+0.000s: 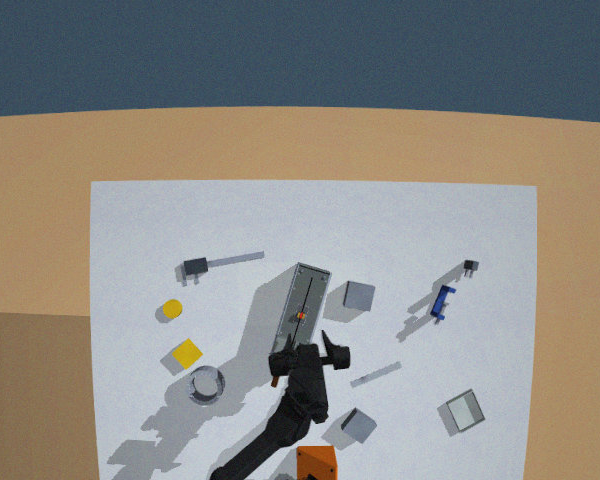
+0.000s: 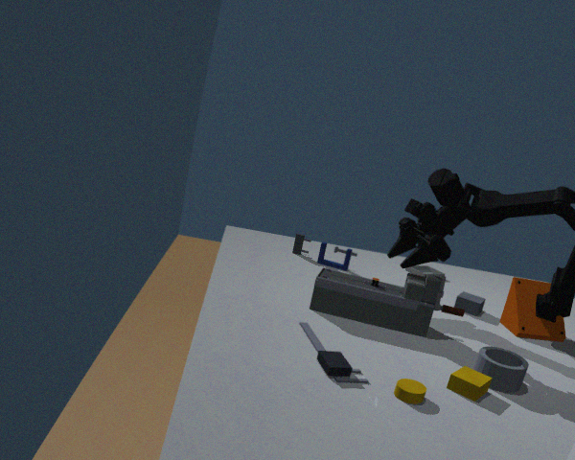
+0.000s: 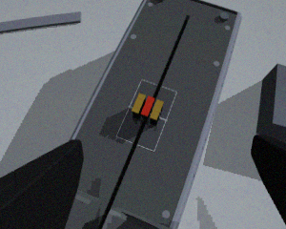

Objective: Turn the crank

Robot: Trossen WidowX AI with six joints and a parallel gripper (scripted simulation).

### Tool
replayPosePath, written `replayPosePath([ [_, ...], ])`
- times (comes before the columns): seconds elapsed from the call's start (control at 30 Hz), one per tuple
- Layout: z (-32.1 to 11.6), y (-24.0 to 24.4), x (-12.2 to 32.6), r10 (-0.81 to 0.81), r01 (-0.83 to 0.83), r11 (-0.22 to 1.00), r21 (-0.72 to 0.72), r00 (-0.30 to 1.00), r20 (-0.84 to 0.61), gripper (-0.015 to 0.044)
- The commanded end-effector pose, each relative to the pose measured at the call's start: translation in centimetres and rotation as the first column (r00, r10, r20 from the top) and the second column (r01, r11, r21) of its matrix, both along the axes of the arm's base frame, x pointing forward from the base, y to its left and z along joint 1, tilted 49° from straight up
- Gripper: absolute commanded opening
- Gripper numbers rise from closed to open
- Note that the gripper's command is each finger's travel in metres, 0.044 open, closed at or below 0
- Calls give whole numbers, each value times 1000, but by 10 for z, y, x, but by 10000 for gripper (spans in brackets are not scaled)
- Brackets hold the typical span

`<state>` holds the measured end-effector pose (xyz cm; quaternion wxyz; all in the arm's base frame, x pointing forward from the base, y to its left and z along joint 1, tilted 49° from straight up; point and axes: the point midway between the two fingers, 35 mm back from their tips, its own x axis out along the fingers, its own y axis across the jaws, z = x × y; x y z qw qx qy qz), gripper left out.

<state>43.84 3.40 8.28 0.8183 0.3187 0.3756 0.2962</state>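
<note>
- The slide machine (image 1: 316,294) (image 2: 367,309) (image 3: 200,95) stands on the white tabletop (image 1: 393,222) (image 2: 258,396) (image 3: 19,81), its long slot running roughly from 1 o'clock to 7 o'clock in the top view.
- The red pointer (image 1: 301,315) (image 3: 148,106) sits between the two brass zero marks (image 3: 139,103) and looks level with them in the wrist view — a tiny offset is more than I can rule out.
- The tool (image 1: 306,334) (image 2: 396,261) (image 3: 169,147) is wide open with nothing between its fingers; it hangs above the crank end of the machine, tilted downward.
- The brown crank handle (image 1: 275,381) (image 2: 452,310) lies free of the tool, at about 7 o'clock from the pointer as seen from above.
- Taking the pointer as the clock's centre in that same view, a yellow disc (image 1: 172,308) (image 2: 410,390) is at 9 o'clock; a grey ring (image 1: 205,401) (image 2: 498,377) is at 8, with a yellow block (image 1: 187,353) (image 2: 469,381) just beside it.
- A blue bracket (image 1: 439,301) (image 2: 333,264) stands near 3 o'clock, and an open-topped square box (image 1: 481,413) is at 4.
- The orange arm base (image 1: 317,459) (image 2: 520,307) is at 6 — well apart from the machine.
</note>
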Motion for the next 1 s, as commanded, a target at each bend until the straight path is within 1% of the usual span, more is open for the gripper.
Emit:
replayPosePath([
  [0.0, 0, 0, 0, -1, 1, 1000, -1, 1000, 0, 414],
  [0.53, 0, 0, 0, -1, 1, 1000, -1, 1000, 0, 0],
  [0.97, 0, 0, 0, 0, 0, 1000, 0, 1000, 0, 0],
])
